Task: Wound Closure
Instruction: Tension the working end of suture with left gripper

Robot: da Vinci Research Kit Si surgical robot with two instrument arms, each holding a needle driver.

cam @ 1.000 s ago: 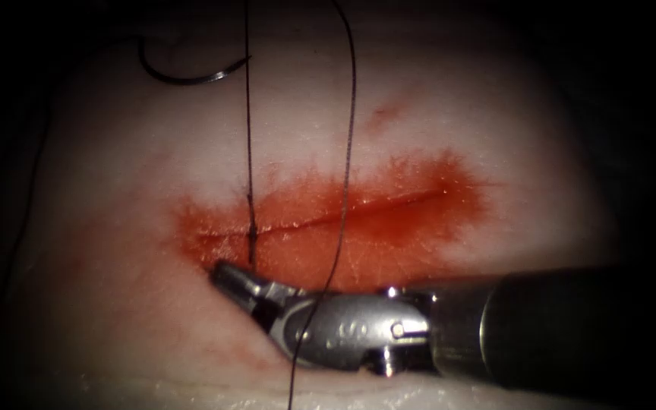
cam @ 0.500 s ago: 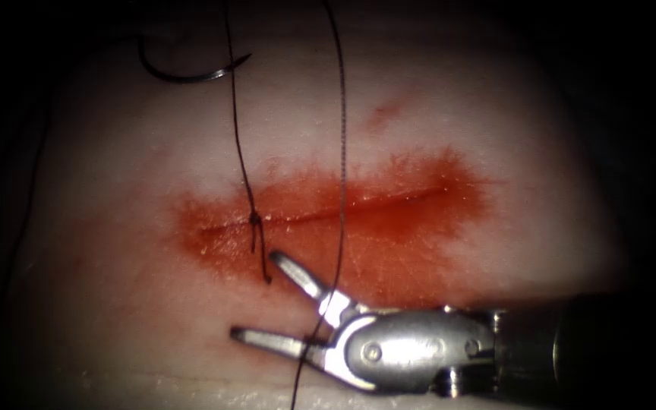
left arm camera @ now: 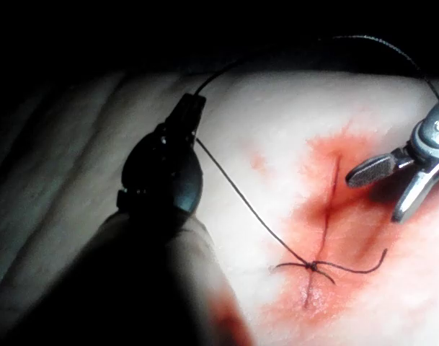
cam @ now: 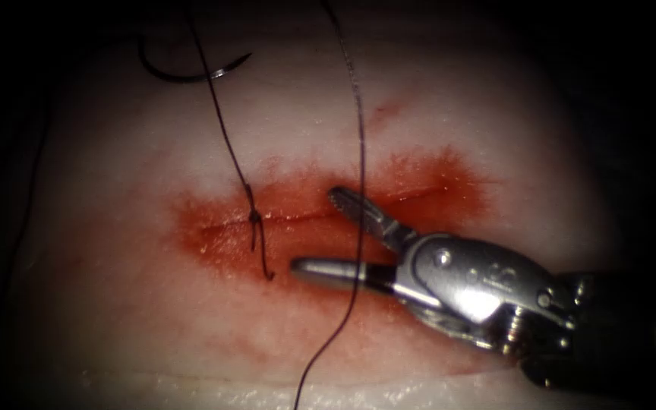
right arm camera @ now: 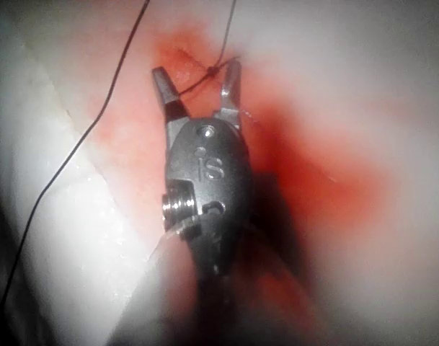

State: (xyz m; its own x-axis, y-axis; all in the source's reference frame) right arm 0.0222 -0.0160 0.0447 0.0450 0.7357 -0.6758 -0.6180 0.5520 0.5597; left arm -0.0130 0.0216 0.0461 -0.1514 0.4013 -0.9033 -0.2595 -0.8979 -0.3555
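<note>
Endoscope view: right tool (cam: 328, 231) holds nothing, fingers apart to the right of the knot (cam: 253, 217); left tool (left arm camera: 190, 112) grips thread; needle (cam: 191, 74) lies free on tissue (cam: 115, 228). Get the strand centred between the fingers.

Dark unlit background (cam: 647, 91) at the edges

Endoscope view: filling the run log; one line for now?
right tool: open, empty | left tool: holds thread | needle: free on tissue

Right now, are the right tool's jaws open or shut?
Open: the right tool shows two jaws spread apart over the cut, holding nothing.
</note>
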